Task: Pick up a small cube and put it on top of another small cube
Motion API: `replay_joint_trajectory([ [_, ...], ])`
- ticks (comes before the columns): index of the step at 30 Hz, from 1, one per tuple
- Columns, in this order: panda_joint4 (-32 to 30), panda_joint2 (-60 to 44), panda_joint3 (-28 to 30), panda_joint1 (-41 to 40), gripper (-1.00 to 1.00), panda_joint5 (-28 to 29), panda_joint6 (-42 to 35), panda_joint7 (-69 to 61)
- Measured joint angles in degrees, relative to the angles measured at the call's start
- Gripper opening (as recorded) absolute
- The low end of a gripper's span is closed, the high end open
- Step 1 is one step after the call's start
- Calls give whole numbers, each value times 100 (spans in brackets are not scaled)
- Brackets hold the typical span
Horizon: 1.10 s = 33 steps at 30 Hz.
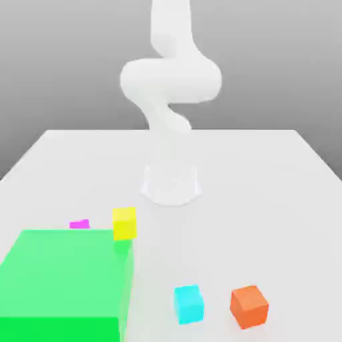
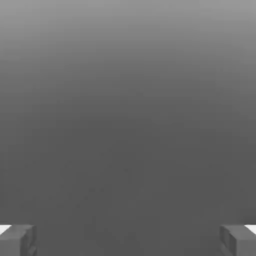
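Apparently part-hidden magenta cube (image 1: 79, 224), exterior view.

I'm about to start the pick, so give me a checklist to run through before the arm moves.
- Gripper open: ok, fingers wide apart.
- Nothing between the fingers: ok.
- Magenta cube fully visible in the exterior view: not ok, partly hidden behind the green block.
- Cyan cube clear of the orange cube: ok, gap between them.
- Magenta cube on top of another small cube: not ok, not stacked.
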State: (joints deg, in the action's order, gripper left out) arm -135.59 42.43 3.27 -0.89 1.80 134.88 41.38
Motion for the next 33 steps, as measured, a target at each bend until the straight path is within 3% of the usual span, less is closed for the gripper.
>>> replay_joint_trajectory([
  [19,-3459,-3541,3275,-1060,0,1267,3068,-4647],
  [22,-3523,-3912,3458,-859,0,662,3355,-5289],
  [25,-3458,-4250,3287,-693,0,-471,3574,-6126],
  [28,-3349,-4582,2551,-1083,0,-1755,3755,-7053],
  [33,-3158,-5077,1127,-2151,0,-3289,4052,-8188],
])
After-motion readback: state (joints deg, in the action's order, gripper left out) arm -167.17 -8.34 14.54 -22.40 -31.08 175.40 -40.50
